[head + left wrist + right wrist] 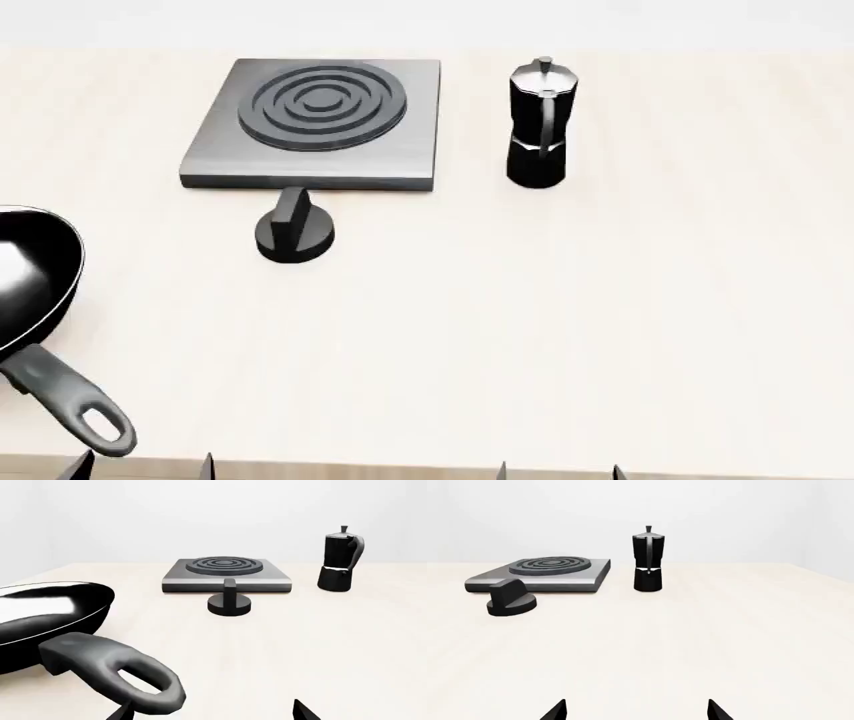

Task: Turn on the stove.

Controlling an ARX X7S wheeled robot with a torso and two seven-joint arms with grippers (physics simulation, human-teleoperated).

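Now, step: your reach has not begun; knob [295, 230] untouched before stove [318, 120].
Pincers: both [144, 465] [558, 470] spread apart, empty.
Next: bring one over the knob, grip, twist.

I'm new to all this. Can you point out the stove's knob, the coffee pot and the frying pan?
knob [295, 232]: head view, on its raised grip ridge.
moka pot [539, 125]: head view, on the middle of its body.
frying pan [27, 285]: head view, on the inside of the bowl.
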